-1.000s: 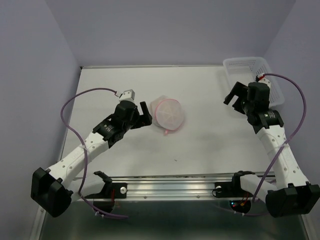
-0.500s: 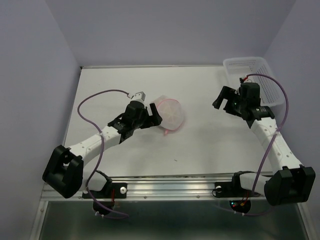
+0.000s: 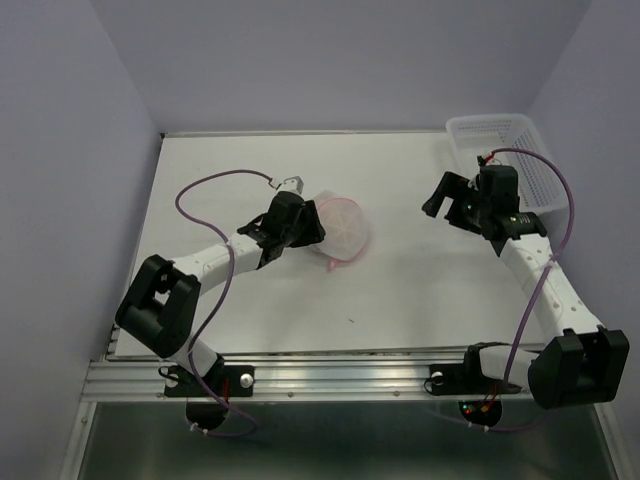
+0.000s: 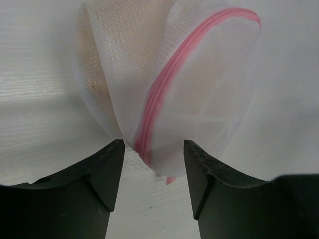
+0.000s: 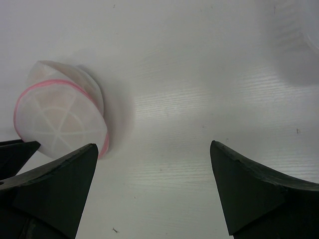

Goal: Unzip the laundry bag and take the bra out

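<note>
The laundry bag is a round white mesh pouch with pink zipper trim, lying zipped at the table's middle. In the left wrist view the laundry bag fills the top, its pink zipper running down to a pull tab between my fingers. Tan fabric, the bra, shows faintly through the mesh. My left gripper is open, its fingertips either side of the bag's near edge. My right gripper is open and empty, well right of the bag.
A white plastic lattice basket stands at the back right corner, just behind my right wrist. Purple cables loop over both arms. The white table ends at a metal rail in front.
My left arm has reached right, bringing its open gripper up to the bag's left edge. My right gripper swung left, away from the basket, then stayed nearly still.
</note>
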{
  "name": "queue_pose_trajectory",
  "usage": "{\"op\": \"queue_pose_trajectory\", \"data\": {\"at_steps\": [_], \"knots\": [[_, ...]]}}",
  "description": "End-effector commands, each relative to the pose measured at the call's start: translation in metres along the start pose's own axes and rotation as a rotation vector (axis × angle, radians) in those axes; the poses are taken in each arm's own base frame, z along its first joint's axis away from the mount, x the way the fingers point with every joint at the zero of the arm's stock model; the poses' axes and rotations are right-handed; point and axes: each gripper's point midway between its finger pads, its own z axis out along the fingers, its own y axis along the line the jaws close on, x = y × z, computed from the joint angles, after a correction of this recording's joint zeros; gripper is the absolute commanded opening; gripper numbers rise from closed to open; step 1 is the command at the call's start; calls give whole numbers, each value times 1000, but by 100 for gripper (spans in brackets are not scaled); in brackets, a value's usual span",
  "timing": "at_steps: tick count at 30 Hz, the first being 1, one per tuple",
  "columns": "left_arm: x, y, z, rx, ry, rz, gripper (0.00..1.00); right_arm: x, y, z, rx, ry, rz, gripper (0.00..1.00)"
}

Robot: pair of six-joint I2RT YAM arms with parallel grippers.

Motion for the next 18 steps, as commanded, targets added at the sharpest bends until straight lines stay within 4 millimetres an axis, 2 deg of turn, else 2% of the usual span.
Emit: {"op": "queue_pose_trajectory", "data": {"at_steps": [1,7,9,13,15,16,18], "knots": [[-30,-15,4,36,-74,7,60,-16,13,-11,-57,-74,0,100],[-26,-10,12,19,-62,2,54,-20,15,-16,-61,-92,2,100],[-26,-11,13,24,-62,0,54,-20,17,-17,-72,-93,-1,100],[-32,-17,13,50,-83,-7,46,-18,22,-20,-103,-85,-17,100],[-34,-19,15,55,-86,-9,46,-17,23,-21,-110,-83,-26,100],[-33,-20,17,65,-83,-10,51,-18,23,-22,-111,-86,-28,100],[-35,-21,20,65,-81,-8,53,-18,22,-24,-107,-95,-31,100]]}}
